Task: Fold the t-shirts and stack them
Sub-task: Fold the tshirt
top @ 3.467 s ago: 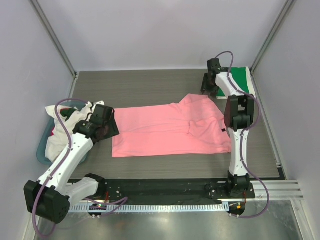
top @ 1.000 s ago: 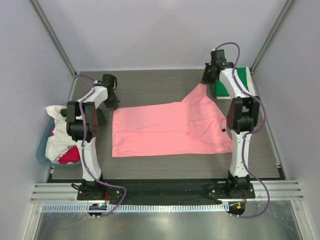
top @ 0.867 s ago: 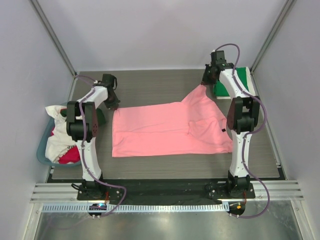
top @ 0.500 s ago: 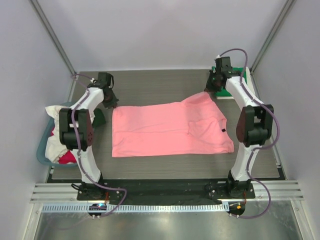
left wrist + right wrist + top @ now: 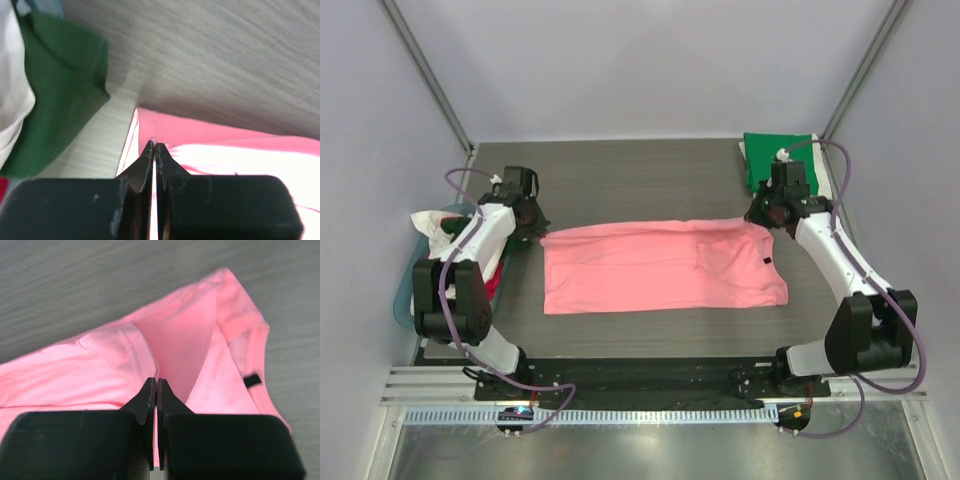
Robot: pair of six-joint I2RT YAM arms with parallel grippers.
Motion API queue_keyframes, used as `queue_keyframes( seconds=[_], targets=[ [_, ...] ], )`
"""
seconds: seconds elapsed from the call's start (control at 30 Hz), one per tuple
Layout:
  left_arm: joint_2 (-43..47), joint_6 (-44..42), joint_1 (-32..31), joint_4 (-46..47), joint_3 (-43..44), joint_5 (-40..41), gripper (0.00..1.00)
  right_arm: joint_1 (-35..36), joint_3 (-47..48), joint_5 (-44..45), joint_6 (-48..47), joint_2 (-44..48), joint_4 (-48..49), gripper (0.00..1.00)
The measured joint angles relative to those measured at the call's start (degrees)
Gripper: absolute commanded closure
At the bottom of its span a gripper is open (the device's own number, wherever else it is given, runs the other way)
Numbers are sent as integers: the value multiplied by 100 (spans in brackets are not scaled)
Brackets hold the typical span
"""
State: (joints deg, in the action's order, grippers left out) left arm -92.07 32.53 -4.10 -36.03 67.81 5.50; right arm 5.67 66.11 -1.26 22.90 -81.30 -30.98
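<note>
Since a moment ago, finds both arms pulled back toward the near side. Finds the far edge of the pink t-shirt [image 5: 650, 270] brought along too, so narrower from far to near than before. Finds the sleeve at the right end, once stretched toward the far corner, now folded in over the body.

Lies flat in the middle of the table [image 5: 640, 180], long from left to right, with the dark neck label [image 5: 766, 261] near the right end. Has straight near and left edges and a slightly wavy far edge.

Left gripper [image 5: 154, 146]: pinched tight on the far left corner of the pink t-shirt, a tiny bit of pink at the tips. Right gripper [image 5: 157, 382]: pinched tight on a raised fold at the far right edge.

Just left of the pink corner, a dark green cloth [image 5: 55, 100], with bare table between. Further left, the tub [image 5: 403, 300], with a white t-shirt [image 5: 435, 222] hanging over its rim. In the far right corner, a folded green t-shirt [image 5: 778, 160], not touching the pink one.

Plenty of bare table beyond the far edge, only a thin strip along the near edge.
</note>
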Motion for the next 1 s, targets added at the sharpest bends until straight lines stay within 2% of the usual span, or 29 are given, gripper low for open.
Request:
queue_keyframes(
  seconds=[0.23, 0.47, 0.53, 0.63, 0.67, 0.7, 0.73, 0.77, 0.8, 0.83, 1.0],
  targets=[
    [540, 15, 0, -22, -498, 4, 100, 2, -1259, 509, 426, 1119, -68, 99],
    [881, 140, 0, -20, -929, -2, 98, -184, -1727, 966, 702, 1838, -96, 99],
    [957, 186, -13, -13, -1064, -2, 94, -205, -1794, 1073, 758, 1923, -98, 99],
    [1156, 295, -76, -17, -1305, 4, 74, -208, -1958, 1268, 922, 2063, -133, 97],
    [1255, 330, -92, -31, -1399, 26, 61, -216, -2039, 1329, 1001, 2116, -144, 80],
    [1342, 348, -109, -57, -1464, 61, 54, -223, -2135, 1377, 1097, 2186, -162, 64],
    [1436, 396, -116, -98, -1515, 105, 50, -245, -2243, 1412, 1191, 2253, -170, 43],
    [1532, 457, -120, -136, -1552, 190, 45, -262, -2345, 1445, 1305, 2317, -212, 15],
    [1646, 498, -122, -199, -1567, 289, 44, -286, -2448, 1484, 1423, 2378, -271, 4],
    [1722, 535, -122, -240, -1567, 372, 44, -295, -2524, 1526, 1475, 2424, -302, 0],
    [2028, 605, -127, -391, -1456, 656, 44, -317, -2680, 1526, 1784, 2507, -437, 2]
  ],
)
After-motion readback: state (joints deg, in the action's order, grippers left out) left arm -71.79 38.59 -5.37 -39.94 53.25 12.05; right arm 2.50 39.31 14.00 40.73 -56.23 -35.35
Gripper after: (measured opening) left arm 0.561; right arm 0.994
